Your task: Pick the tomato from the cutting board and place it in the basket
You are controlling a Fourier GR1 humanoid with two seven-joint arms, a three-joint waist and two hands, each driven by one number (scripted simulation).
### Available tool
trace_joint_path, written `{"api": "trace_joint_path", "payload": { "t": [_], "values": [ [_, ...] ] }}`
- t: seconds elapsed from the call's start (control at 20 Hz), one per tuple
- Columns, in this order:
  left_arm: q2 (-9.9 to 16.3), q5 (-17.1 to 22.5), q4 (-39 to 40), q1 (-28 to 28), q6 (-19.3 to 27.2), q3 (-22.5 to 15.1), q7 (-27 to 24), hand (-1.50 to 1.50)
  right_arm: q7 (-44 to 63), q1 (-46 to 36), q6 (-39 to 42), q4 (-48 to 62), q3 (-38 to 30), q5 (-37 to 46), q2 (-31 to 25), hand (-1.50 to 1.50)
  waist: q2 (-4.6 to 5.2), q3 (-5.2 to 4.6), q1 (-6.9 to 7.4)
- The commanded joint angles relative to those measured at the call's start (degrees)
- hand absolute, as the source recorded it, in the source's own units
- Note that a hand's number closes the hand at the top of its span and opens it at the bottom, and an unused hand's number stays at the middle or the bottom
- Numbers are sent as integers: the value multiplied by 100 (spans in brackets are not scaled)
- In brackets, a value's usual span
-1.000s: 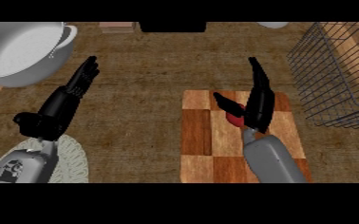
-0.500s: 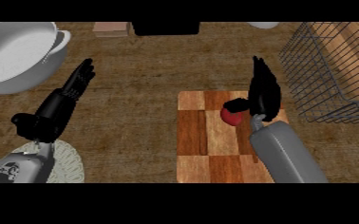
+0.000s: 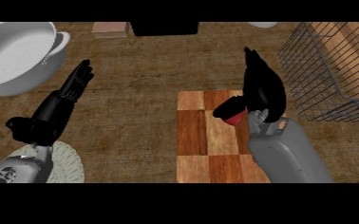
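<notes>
My right hand sits over the far right corner of the cutting board, its fingers pointing away from me and past the board's far edge, while my thumb curls in against the tomato. Only a small red part of the tomato shows below the thumb; it is not gripped, and it rests on the board. Just to the right of my hand stands the wire basket, its near wall close beside my wrist, with a narrow strip of bare table between the board's right edge and the basket. Beyond my fingertips the table runs open up to a pale round object at the far edge. My left hand rests well apart at the left, fingers straight and pointing away, near the rim of a large white pot. A pale woven mat lies by my left forearm.
</notes>
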Motion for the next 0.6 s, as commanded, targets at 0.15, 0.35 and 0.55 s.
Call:
{"api": "trace_joint_path", "payload": {
  "t": [0.15, 0.35, 0.55],
  "values": [
    [-190, -141, 67, 113, 80, -65, -193, 0, 1764, 385, 1537, -2005, 88, -90, -65, -150, 67, 12, 28],
    [-42, -110, 229, -27, -170, 76, -341, 0, 1867, 771, 1341, -2362, 216, 316, 140, -150, 122, 16, 140],
    [-193, -193, 437, -248, -200, 92, -428, 0, 1170, 1362, 743, -2154, 199, 725, 247, -150, 158, 22, 220]
  ]
}}
